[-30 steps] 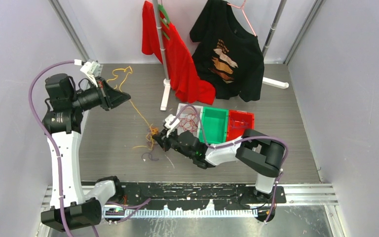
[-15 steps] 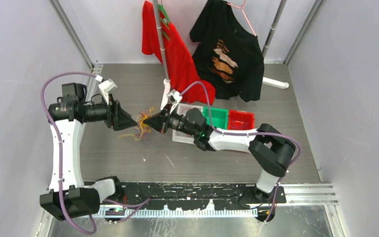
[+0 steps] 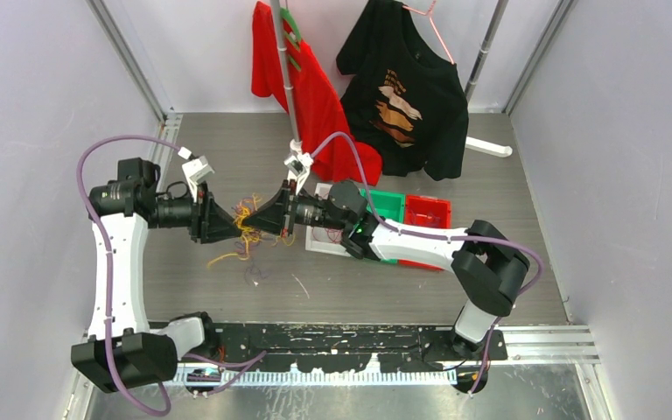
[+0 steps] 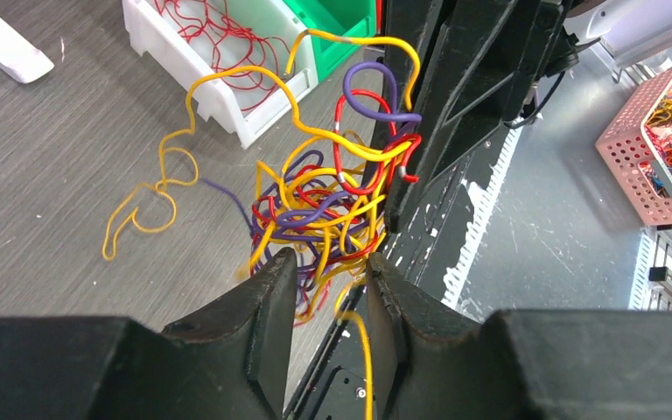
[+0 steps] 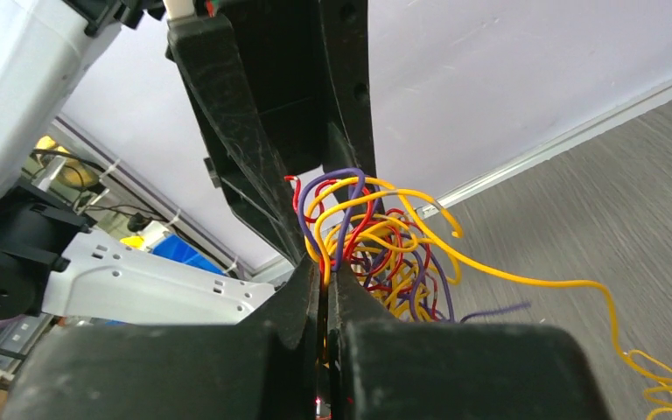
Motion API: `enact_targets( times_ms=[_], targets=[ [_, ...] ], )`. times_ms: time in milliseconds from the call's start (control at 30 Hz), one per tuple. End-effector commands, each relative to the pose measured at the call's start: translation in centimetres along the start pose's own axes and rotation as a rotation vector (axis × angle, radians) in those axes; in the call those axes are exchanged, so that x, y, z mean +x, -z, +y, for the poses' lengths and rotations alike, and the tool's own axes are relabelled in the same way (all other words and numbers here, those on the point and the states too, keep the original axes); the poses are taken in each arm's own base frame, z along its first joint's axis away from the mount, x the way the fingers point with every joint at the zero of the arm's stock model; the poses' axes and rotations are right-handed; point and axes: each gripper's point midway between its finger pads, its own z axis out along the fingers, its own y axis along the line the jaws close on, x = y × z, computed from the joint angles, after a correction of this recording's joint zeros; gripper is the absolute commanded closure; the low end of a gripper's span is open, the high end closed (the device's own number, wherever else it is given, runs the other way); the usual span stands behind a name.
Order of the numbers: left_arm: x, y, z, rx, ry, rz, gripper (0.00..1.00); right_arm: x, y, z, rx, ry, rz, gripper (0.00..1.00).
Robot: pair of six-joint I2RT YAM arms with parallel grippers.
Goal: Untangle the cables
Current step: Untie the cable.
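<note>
Where they hang, cables (image 3: 247, 226) droop (vertically)

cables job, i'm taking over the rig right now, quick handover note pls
left gripper: jaws part open, strands of the tangle in the gap, no firm pinch visible.
right gripper: shut on the cables, clump held up between the two grippers.
Done: some red wires lie in the white bin.
Left: red, yellow and purple are knotted together, so most of the untangling.
</note>
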Motion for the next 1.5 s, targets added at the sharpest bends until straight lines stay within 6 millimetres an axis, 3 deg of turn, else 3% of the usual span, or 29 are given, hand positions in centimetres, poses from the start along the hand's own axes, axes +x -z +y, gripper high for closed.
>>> enact_targets(
  times_ms=[0,67,133,200,433,600,833,967,1067,1133,1233,1367,1467],
  targets=[
    [-0.7,0.0,-0.2,-0.021,-0.071,-0.043,0.65,-3.6,-0.3,4.1,-0.126,0.021,-0.057,0.99],
    [-0.9,-0.1,-0.3,-0.019,-0.07,-0.06,0.74,-3.6,-0.3,3.9,-0.122,0.01,-0.064,0.99],
    [-1.4,0.0,0.1,-0.037,-0.072,-0.074,0.93,-3.5,-0.3,3.8,-0.117,-0.001,-0.065,0.99],
    [-1.8,0.2,0.7,-0.073,-0.077,-0.074,1.0,-3.4,0.0,3.3,-0.093,-0.009,-0.072,0.99],
    [-1.9,1.2,0.9,-0.155,-0.135,-0.034,1.0,-3.8,2.8,-1.9,0.153,0.02,-0.116,0.75],
    [-2.1,1.3,-0.4,-0.117,-0.136,-0.046,1.0,-4.2,3.6,-3.7,0.271,0.09,-0.113,0.74],
    [-2.6,1.1,-1.3,-0.073,-0.076,-0.076,1.0,-4.3,2.7,-3.3,0.299,0.136,-0.118,0.79],
    [-2.7,1.0,-1.3,-0.066,-0.054,-0.079,1.0,-3.4,1.5,-2.4,0.291,0.168,-0.108,0.66],
    [-2.7,1.0,-1.2,-0.065,-0.044,-0.079,1.0,-3.1,0.7,-2.1,0.304,0.175,-0.123,0.62],
    [-2.7,1.0,-1.3,-0.064,-0.046,-0.08,1.0,-3.0,0.1,-2.1,0.311,0.18,-0.127,0.64],
    [-2.9,1.1,-1.4,-0.064,-0.049,-0.082,1.0,-3.1,0.1,-2.7,0.365,0.211,-0.135,0.84],
    [-3.6,1.7,-1.2,-0.102,-0.071,-0.068,1.0,-3.8,2.1,-4.4,0.486,0.258,-0.174,0.98],
    [-4.2,2.1,-0.7,-0.144,-0.082,-0.059,1.0,-4.1,4.0,-5.8,0.581,0.309,-0.18,0.99]
  ],
)
